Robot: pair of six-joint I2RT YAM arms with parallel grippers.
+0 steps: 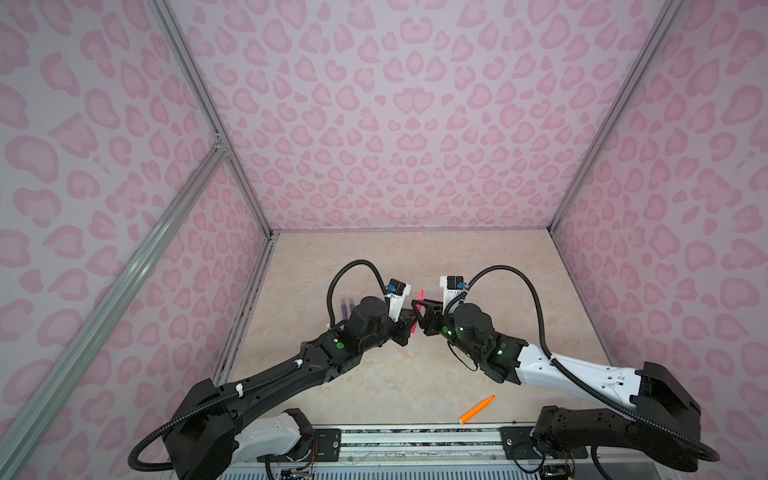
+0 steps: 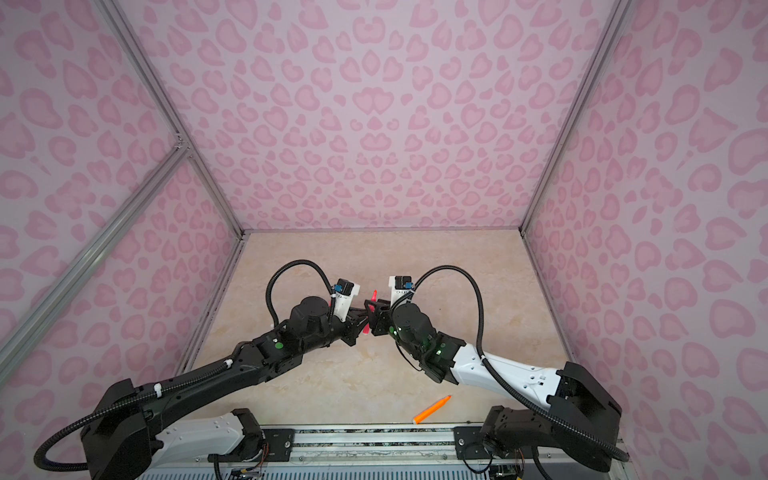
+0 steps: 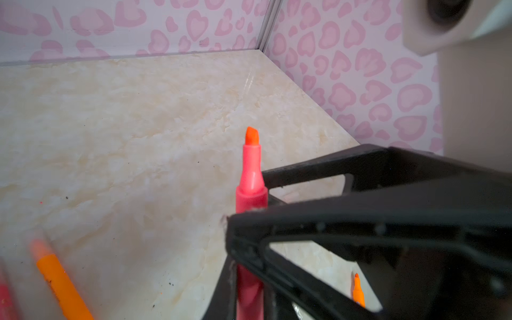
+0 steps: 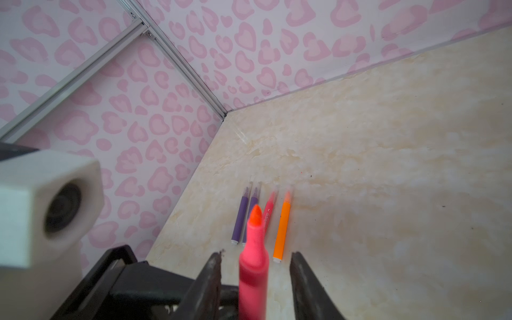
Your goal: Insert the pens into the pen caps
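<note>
Left hand [image 1: 410,321] around uncapped pink pen [image 3: 250,171]

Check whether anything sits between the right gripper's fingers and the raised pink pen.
The left gripper's black fingertip does. The raised pink pen stands between the right gripper's fingers, with an open gap on its right side and the left gripper's fingertip partly filling the gap on its left.
</note>
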